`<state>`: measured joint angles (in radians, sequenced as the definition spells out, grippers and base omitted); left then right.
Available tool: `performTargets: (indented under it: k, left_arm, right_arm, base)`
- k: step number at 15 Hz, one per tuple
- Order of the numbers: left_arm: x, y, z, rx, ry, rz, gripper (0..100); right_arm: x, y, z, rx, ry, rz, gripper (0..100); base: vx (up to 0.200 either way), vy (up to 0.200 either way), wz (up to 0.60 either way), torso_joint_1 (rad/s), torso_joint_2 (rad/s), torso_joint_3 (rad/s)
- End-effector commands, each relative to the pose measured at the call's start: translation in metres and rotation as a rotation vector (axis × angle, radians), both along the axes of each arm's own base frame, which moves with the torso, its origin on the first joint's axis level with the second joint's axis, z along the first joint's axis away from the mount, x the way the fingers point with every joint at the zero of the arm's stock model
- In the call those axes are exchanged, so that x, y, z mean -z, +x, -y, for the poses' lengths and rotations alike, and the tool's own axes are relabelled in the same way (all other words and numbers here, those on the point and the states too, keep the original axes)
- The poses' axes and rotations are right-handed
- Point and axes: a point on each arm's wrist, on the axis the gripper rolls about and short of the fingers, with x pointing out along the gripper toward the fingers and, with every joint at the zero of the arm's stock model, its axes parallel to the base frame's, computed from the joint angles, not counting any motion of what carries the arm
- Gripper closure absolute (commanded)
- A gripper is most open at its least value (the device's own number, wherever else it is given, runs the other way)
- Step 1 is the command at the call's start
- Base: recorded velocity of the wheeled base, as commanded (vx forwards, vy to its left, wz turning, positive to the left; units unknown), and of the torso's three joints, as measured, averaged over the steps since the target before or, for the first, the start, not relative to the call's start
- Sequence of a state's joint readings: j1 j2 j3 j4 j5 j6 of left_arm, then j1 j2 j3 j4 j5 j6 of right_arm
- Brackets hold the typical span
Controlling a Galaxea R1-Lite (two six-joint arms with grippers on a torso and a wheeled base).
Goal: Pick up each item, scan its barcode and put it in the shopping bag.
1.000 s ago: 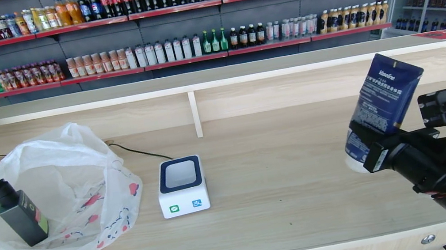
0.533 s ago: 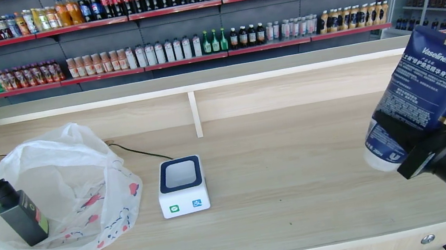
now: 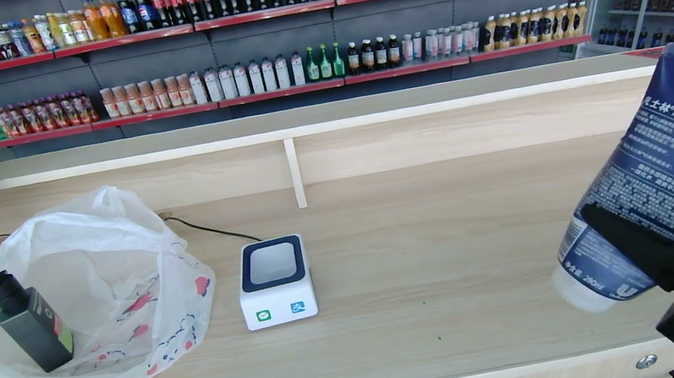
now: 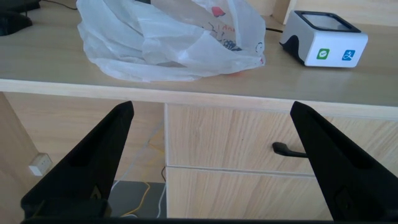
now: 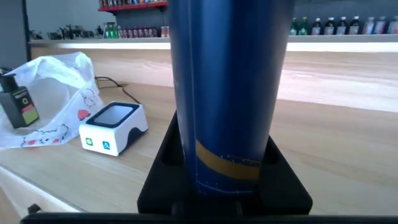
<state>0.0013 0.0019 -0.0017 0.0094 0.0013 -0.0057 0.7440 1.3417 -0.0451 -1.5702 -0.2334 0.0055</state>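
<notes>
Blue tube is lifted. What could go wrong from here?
The right end effector grips the tube near its cap end, with the long body tilted out: it may pivot or slip. The shopping bag lies slack with a black bottle inside, so the tube could catch its rim or knock the bottle.

Right gripper [image 3: 625,238] at right edge clamps blue tube [image 3: 670,156] near white cap end; tube tilted, cap end lowest, above counter [image 3: 431,269]. White scanner [image 3: 275,281] mid-counter. Plastic bag [image 3: 99,267] at left, open, dark bottle [image 3: 30,322] leaning inside. Drink shelves [image 3: 282,12] behind.
</notes>
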Motion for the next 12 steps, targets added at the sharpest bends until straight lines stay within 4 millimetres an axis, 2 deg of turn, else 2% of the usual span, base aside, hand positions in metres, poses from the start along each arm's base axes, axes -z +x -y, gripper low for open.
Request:
performTargets:
  k: [1, 4, 5, 9, 12]
  left_arm:
    - [0.0, 0.0, 0.0, -0.001, 0.0, 0.0, 0]
    - [0.0, 0.0, 0.0, -0.001, 0.0, 0.0, 0]
    - [0.0, 0.0, 0.0, -0.001, 0.0, 0.0, 0]
    - [0.0, 0.0, 0.0, -0.001, 0.001, 0.0, 0]
    - [0.0, 0.0, 0.0, -0.001, 0.0, 0.0, 0]
  right_arm:
    - [0.001, -0.012, -0.006, -0.171, 0.033, -0.014, 100]
    - [0.003, -0.015, -0.007, -0.306, 0.033, -0.022, 100]
    - [0.002, -0.017, -0.009, -0.41, 0.036, -0.024, 100]
    - [0.002, -0.02, -0.012, -0.628, 0.065, -0.075, 100]
    - [-0.008, -0.018, -0.018, -0.786, 0.153, -0.145, 100]
  base:
    - [0.0, 0.0, 0.0, 0.0, 0.0, 0.0]
    - [0.0, 0.0, 0.0, 0.0, 0.0, 0.0]
    - [0.0, 0.0, 0.0, 0.0, 0.0, 0.0]
    - [0.0, 0.0, 0.0, 0.0, 0.0, 0.0]
    - [0.0, 0.0, 0.0, 0.0, 0.0, 0.0]
